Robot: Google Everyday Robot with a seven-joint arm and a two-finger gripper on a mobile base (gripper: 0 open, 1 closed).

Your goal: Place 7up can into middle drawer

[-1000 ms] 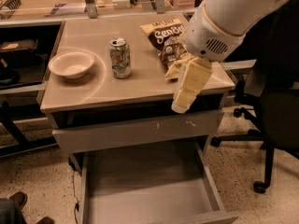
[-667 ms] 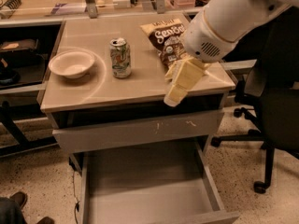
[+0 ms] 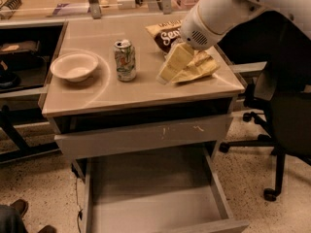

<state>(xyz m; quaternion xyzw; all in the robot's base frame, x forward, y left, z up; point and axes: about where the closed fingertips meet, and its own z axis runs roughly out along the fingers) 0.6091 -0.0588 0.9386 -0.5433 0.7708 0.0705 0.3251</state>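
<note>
The 7up can (image 3: 125, 60) stands upright on the tan table top (image 3: 107, 93), left of centre, green and white with a silver top. My gripper (image 3: 165, 76) hangs from the white arm over the table's right half. It is a short way to the right of the can, apart from it, and holds nothing that I can see. The middle drawer (image 3: 150, 193) is pulled out wide below the table. Its grey floor is bare.
A white bowl (image 3: 74, 67) sits left of the can. A crisp bag (image 3: 165, 33) lies behind the gripper. A grey drawer front (image 3: 146, 136) with pale scratches sits just under the table top. An office chair (image 3: 282, 130) stands at the right.
The gripper has moved from the table's front right edge back over the table top and leftward, closer to the can. The can, bowl and drawer have not moved.
</note>
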